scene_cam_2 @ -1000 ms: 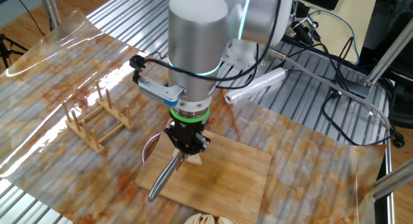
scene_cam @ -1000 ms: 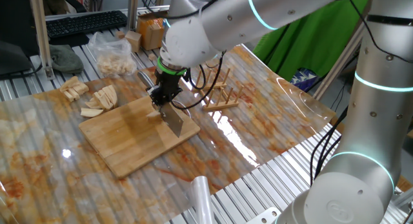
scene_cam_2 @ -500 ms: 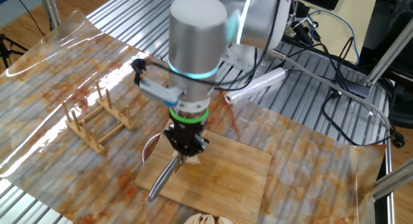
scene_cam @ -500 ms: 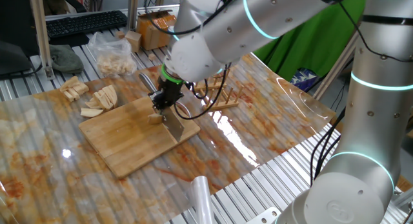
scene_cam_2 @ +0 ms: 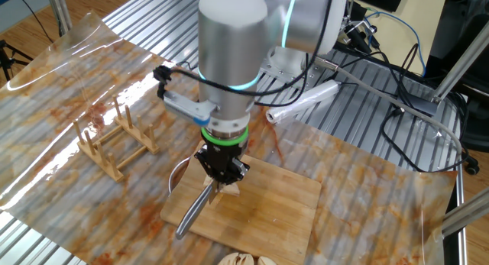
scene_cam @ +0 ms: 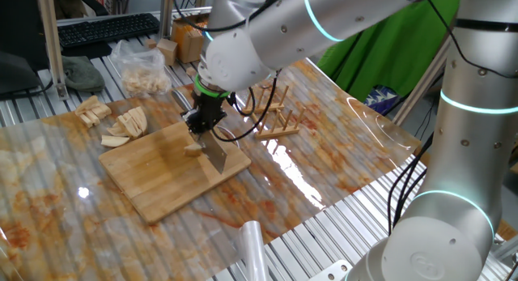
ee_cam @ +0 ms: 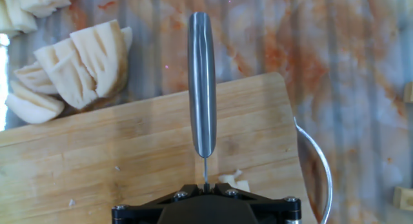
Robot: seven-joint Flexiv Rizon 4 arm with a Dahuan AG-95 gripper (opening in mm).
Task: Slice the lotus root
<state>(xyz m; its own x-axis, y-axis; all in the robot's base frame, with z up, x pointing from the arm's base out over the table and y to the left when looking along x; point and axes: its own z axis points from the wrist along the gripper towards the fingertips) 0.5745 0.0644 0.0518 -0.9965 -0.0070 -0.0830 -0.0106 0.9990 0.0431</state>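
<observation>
My gripper [scene_cam: 201, 123] is shut on a knife [scene_cam: 215, 155] and holds it over the wooden cutting board [scene_cam: 158, 180]. The blade points down toward the board's near right edge. A small pale lotus root piece [scene_cam: 193, 149] lies on the board right beside the blade. In the other fixed view the gripper [scene_cam_2: 220, 173] stands just over that piece [scene_cam_2: 231, 191]. In the hand view the knife [ee_cam: 202, 88] shows edge-on, running away from the gripper [ee_cam: 205, 187], with the piece [ee_cam: 236, 182] just right of it on the board [ee_cam: 97, 159].
Sliced lotus root pieces [scene_cam: 123, 124] lie off the board's far left corner, also in the hand view [ee_cam: 77, 69]. A plastic bag of pieces [scene_cam: 142, 68] sits behind them. A wooden rack [scene_cam: 275, 111] stands right of the board. A thin metal ring [ee_cam: 320, 169] lies by the board's edge.
The gripper with the knife barely moved, staying beside the lotus root piece. The piece stays on the board.
</observation>
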